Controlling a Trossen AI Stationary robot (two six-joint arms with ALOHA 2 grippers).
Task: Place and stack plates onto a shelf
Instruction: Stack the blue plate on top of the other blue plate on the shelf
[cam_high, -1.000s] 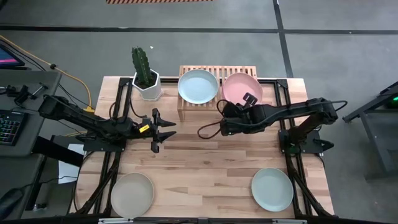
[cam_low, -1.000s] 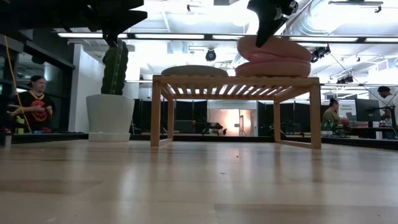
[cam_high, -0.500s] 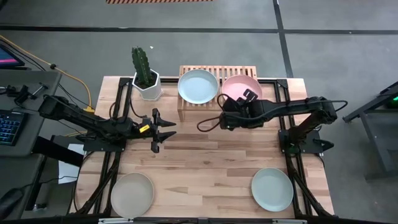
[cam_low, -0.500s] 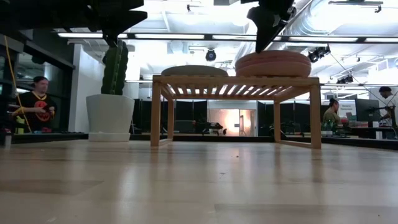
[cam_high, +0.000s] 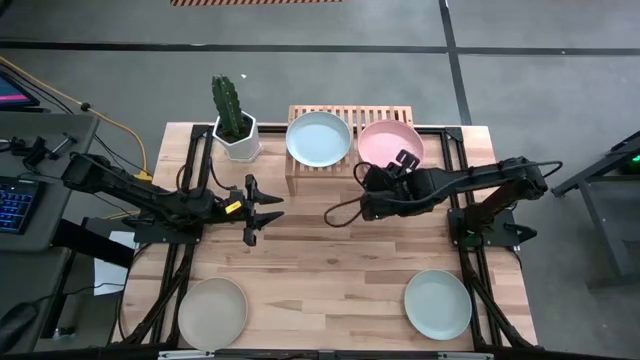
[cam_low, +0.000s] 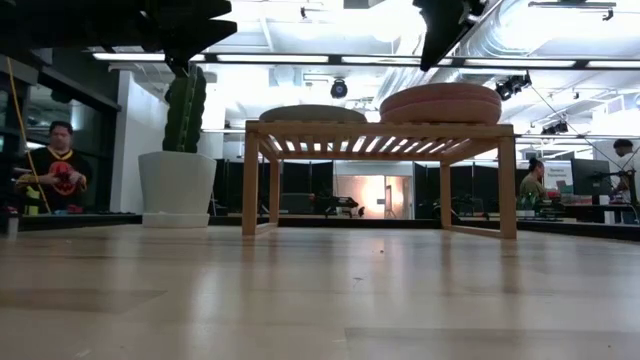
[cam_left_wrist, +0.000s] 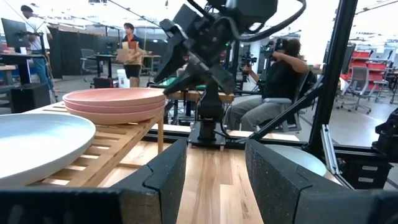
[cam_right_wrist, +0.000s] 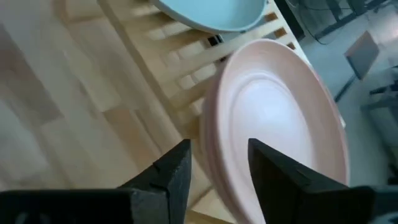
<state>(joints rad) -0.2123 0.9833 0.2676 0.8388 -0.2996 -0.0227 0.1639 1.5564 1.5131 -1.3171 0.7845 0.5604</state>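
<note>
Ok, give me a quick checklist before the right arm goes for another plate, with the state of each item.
1. Right tool free of the pink plates: not yet, open but with the rim still between its jaws, over the shelf's front edge.
2. Pink stack seated on the shelf: ok, level in the low view.
3. Pale blue plate on the shelf: ok, beside the stack.
4. Pale green plate open to pick: ok, alone at the near right.
5. Beige plate open to pick: ok, near left.
6. Left tool out of the way: ok, open at mid-table.
</note>
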